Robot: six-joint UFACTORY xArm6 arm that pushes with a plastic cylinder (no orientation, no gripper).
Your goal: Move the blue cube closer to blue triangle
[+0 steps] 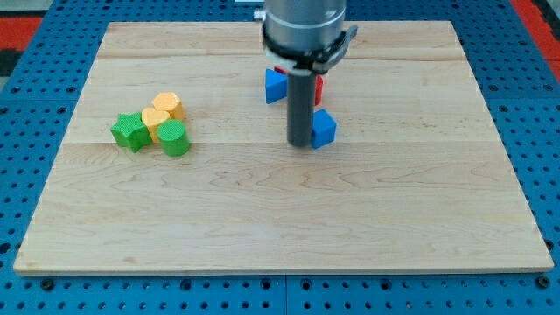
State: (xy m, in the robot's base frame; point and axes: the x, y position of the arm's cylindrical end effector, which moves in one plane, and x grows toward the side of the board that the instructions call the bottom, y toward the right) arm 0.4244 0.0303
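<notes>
Wooden desk [280, 219] is lying flat on a blue pegboard [35, 289]; its lower half is carrying nothing.

The arm's grey housing [302, 31] is hanging over the desk's upper middle, with the dark rod dropping straight down from it. There are no fingers on this rig, so nothing is opening, closing or holding: the rod simply ends in my tip [301, 143], which is resting on the desk surface.

Blue cube [324, 129] is sitting just to the view's right of my tip, touching it or nearly so. Judgement: the tip is standing beside the cube and slightly toward the view's bottom so a push from there would send it to the view's right.

Blue triangle [276, 85] is sitting above my tip and a little to the view's left, near the rod. The cube is lying near it but apart, so the gap is only partly closed, I judge.

A red block [318, 87] is showing partly behind the rod, above the tip; its shape is hidden. It is probably crowding the cube's path.

Well to the view's left of my tip, a cluster is lying idle: green star [130, 131], green cylinder [174, 138], two yellow blocks [161, 111].
</notes>
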